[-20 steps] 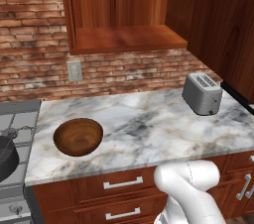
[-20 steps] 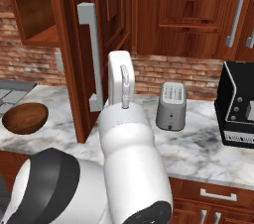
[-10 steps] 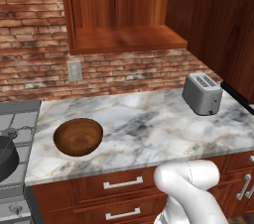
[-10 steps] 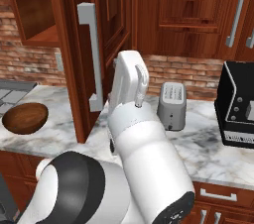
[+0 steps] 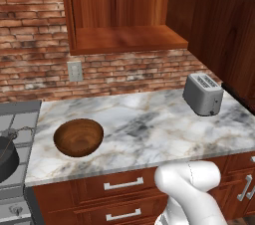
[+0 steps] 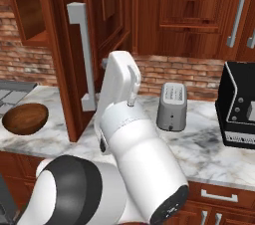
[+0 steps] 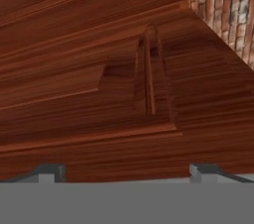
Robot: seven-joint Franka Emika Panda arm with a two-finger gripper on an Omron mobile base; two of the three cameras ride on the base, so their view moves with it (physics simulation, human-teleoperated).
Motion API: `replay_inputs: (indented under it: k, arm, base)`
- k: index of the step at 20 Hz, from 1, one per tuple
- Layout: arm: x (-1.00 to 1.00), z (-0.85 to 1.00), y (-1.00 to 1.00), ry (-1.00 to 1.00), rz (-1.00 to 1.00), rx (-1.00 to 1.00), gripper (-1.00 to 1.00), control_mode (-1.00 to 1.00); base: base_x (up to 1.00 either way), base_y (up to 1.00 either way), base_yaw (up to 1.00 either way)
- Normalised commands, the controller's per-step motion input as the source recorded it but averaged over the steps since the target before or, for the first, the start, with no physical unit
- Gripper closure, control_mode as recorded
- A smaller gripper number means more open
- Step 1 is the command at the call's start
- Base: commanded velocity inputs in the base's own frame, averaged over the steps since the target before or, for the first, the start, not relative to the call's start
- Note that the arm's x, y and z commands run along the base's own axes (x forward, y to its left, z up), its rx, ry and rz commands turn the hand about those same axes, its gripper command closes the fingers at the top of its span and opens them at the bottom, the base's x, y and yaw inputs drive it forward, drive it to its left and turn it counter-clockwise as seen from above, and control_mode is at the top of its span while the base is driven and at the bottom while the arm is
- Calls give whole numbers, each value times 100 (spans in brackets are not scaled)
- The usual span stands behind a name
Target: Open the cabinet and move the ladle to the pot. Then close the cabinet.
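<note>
2 base views share toaster [image 5: 203, 94] counter, hand view close on cabinet [image 7: 124, 84]

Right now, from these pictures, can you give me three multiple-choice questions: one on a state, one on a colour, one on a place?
1. The cabinet is:
A. shut
B. open
C. without a door

2. The toaster is:
A. silver-grey
B. red
C. yellow

3. The wooden bowl sits:
A. inside the cabinet
B. on top of the toaster
C. on the counter, left of the toaster

Answers:
1 B: the shelf is exposed in the left base view, and the door stands swung out in the right base view.
2 A: its body looks like plain grey metal.
3 C: it rests on the marble top near the stove side.
</note>
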Motion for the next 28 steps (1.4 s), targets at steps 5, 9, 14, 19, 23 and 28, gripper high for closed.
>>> replay_inputs:
  k: [5,9,14,19,23,28]
  arm:
    - [0,-6,35,0,3,2,-100,-100]
    - [2,-4,37,0,2,2,-100,-100]
    - [12,0,40,0,1,0,-100,-100]
    - [16,-1,43,0,0,0,-100,-100]
    - [19,-4,43,0,0,0,-100,-100]
    - [29,-9,44,0,0,0,-100,-100]
  base:
    - [0,0,0]
    - [0,0,0]
    - [0,0,0]
    - [0,0,0]
    - [0,0,0]
    - [0,0,0]
